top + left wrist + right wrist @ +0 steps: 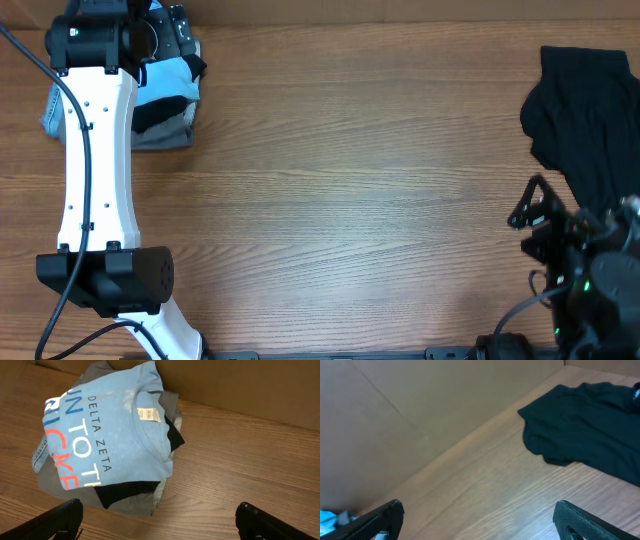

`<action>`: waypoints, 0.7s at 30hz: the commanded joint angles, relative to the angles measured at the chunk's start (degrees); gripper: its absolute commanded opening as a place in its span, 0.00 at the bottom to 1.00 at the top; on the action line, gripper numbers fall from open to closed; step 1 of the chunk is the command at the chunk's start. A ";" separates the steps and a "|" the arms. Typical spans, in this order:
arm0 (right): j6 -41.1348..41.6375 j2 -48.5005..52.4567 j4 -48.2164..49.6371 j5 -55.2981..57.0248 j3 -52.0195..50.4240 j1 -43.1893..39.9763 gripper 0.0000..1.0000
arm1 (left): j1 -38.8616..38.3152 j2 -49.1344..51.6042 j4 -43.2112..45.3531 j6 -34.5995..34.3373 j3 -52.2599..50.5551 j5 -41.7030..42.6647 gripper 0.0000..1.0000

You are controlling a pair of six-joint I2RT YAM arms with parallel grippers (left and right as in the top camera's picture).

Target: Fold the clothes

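Lying at the far left corner of the brown wood-grain table (350, 180), a folded light blue cotton T-shirt (115, 435) tops a small stack of clothes. Its white neck label faces up. Small dark print sits beside large white, blue and coral-red letters, which wrap over the left fold and so read only in part. Under it a near-black garment (127, 494) and a grey fabric piece (132, 506) stick out at the near edge; how many layers the stack has cannot be told.

From overhead the white left arm (95, 160) crosses the stack and hides most of it (only blue, black and grey parts at its sides show). The left gripper (162, 522) hovers at the stack with its jaws spread wide and nothing between them. Only its two black fingertips (57, 520) show in the wrist view, cut off by the bottom edge.

At the far right a crumpled black garment (590, 110) runs off the edge of the overhead view. The right gripper (482, 520) hangs nearer than that cloth, jaws likewise wide and holding nothing. Overhead, its dark body blends with the garment's near edge, so whether the two overlap there is hard to make out.
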 commanded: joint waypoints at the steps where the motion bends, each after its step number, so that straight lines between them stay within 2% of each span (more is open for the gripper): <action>1: -3.89 -4.35 1.38 1.36 -5.86 0.39 1.00 | -0.20 0.35 0.04 -0.79 0.17 0.26 1.00; 4: -4.07 -8.15 5.25 1.14 -11.34 0.39 1.00 | -0.20 0.35 0.04 -0.79 0.17 0.26 1.00; 9: -11.04 -16.68 17.11 -4.46 -22.86 1.22 1.00 | -0.20 0.35 0.04 -0.79 0.17 0.26 1.00; 16: -11.02 -23.93 27.80 -5.86 -34.03 1.79 1.00 | -0.20 0.35 0.04 -0.79 0.17 0.26 1.00; 21: -11.04 -25.07 36.39 -7.76 -40.44 1.77 1.00 | -0.20 0.35 0.04 -0.79 0.17 0.26 1.00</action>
